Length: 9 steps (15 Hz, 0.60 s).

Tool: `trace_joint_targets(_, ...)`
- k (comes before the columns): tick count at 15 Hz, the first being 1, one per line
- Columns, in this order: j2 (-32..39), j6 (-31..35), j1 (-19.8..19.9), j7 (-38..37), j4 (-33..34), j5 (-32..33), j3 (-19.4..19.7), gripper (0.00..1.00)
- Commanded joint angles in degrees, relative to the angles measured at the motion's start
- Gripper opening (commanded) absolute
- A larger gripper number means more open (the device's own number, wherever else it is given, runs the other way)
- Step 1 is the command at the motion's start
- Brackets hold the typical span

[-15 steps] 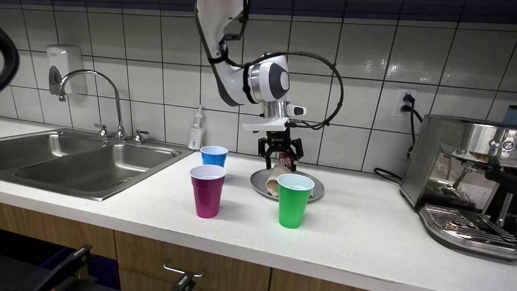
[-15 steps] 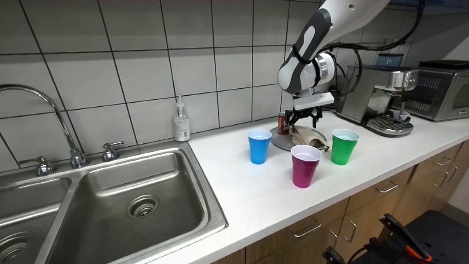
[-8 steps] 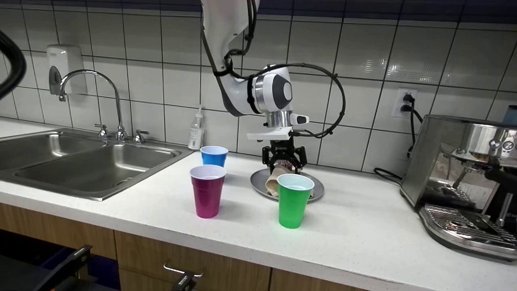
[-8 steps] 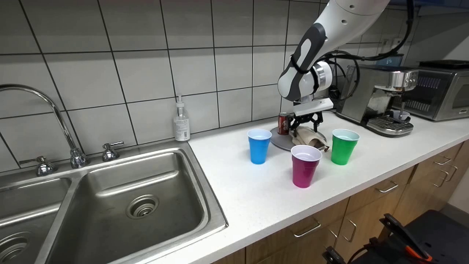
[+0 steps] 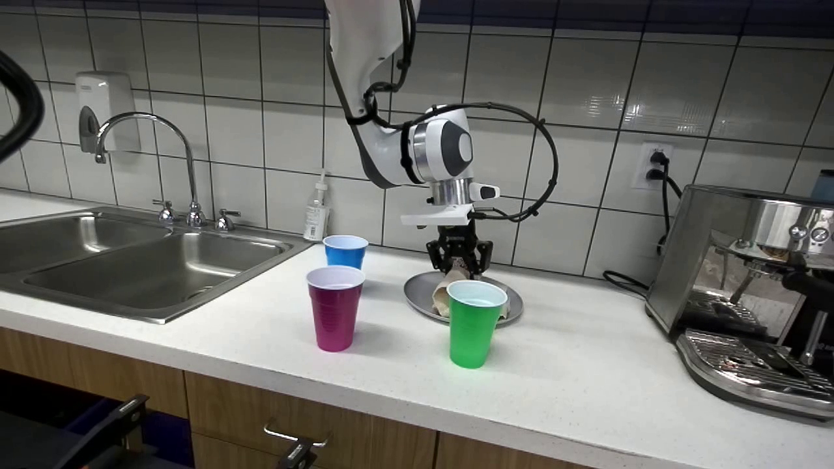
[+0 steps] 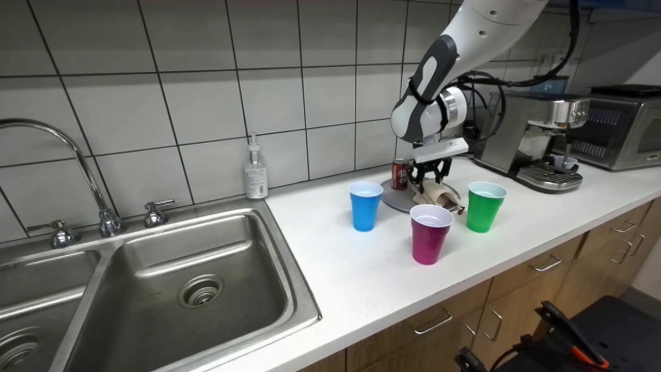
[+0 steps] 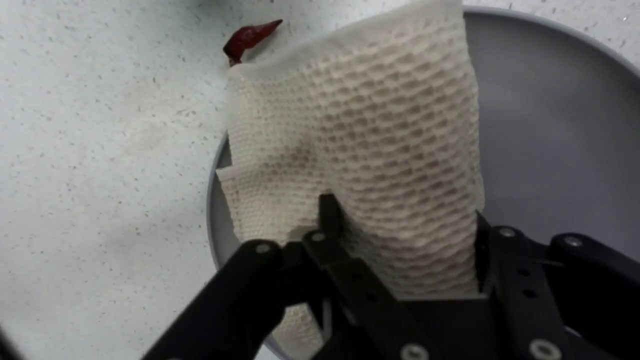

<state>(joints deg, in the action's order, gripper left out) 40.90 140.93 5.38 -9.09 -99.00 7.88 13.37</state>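
Claw (image 7: 405, 220) stands with its fingers (image 7: 330, 215) apart, one on either side of a fold of the beige towel (image 7: 400, 120); whether they clamp it cannot be told; towel lies on the grey plate (image 7: 550, 110), overhanging its rim; plate is cut off by the wrist view's edge; dark red pointed piece (image 7: 250, 40) at the towel's corner, its nature unclear; red can (image 6: 399, 174) shows plainly in an exterior view; in an exterior view the claw hides most of it, the green cup (image 5: 476, 332) covers part of towel and plate, and the purple cup (image 5: 335, 316) hides the lower part of the blue cup (image 5: 346, 257); oven (image 6: 614, 129), cut off at the frame, noted in an exterior view only
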Motion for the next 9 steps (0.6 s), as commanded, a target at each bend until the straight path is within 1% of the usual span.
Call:
trace_joint_targets(1, 0.4, -0.9, -0.4, -0.7, 1.3, 1.1, 0.6, 0.25)
trace_joint_targets(3, 0.2, -0.9, -0.4, -0.6, 1.1, 1.0, 0.5, 0.12)
trace_joint_targets(4, 0.0, -0.9, -0.4, -0.6, 0.9, 1.0, 0.5, 0.03)
trace_joint_targets(5, -0.3, -0.9, -0.5, -0.7, 0.8, 0.9, 0.5, 0.0)
trace_joint_targets(6, -0.6, -0.9, -0.5, -0.8, 0.7, 0.9, 0.5, 0.0)
trace_joint_targets(7, -1.0, -1.0, -0.4, -0.8, 0.6, 0.7, 0.5, 0.0)
trace_joint_targets(8, -1.4, -1.1, -0.3, -0.7, 0.5, 0.5, 0.4, 0.02)
trace_joint_targets(9, -2.2, -1.2, -0.1, -0.7, 0.4, 0.2, 0.3, 0.02)
